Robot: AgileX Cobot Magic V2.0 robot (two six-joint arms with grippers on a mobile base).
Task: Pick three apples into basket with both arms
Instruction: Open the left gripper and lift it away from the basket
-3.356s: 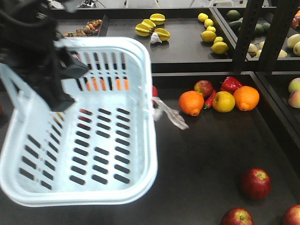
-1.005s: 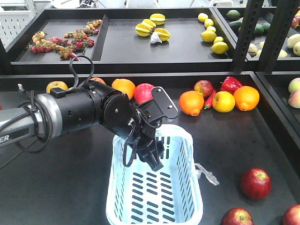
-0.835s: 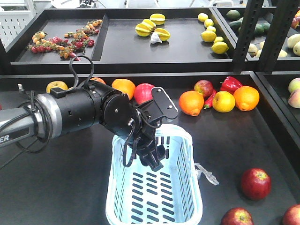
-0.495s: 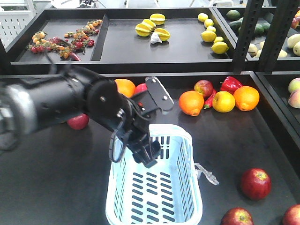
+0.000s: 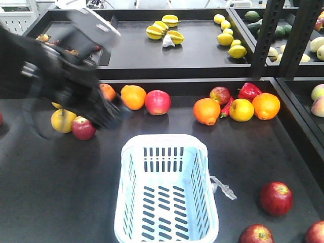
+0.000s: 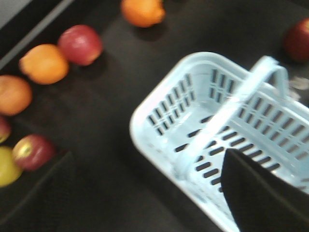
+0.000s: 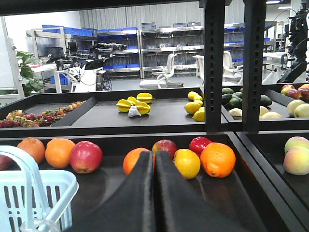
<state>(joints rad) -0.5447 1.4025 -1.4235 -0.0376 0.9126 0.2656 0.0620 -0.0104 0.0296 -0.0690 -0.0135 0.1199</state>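
- Basket (image 5: 167, 192) sits on the black tray (image 5: 61, 202), close to the front edge and about midway along it. I see nothing inside.
- Its handle (image 6: 231, 111) arches across the opening in my left wrist view.
- Clear plastic scrap (image 5: 223, 188) trails off the basket's right wall onto the tray.
- Three deep red ones lie in the front right corner. The first apple (image 5: 276, 198) lies farthest from the front edge. The second apple (image 5: 256, 234) and third apple (image 5: 316, 233) are cut by the bottom of the view. All are well apart from the basket.
- Left arm (image 5: 55, 66) is a blur over the back left part of the tray, above a yellow apple (image 5: 63, 120) and a small red apple (image 5: 83, 128) that touch each other.
- Left gripper (image 5: 110, 112) is clear of the basket. In the wrist view its fingers (image 6: 260, 193) stand wide apart with nothing between them.
- Right gripper (image 7: 154, 157) has its fingers pressed flat together and holds nothing. It points toward the back edge.
- Along the back edge lie an orange (image 5: 133, 96), a big red apple (image 5: 158, 102) and a red pepper (image 5: 249, 91).
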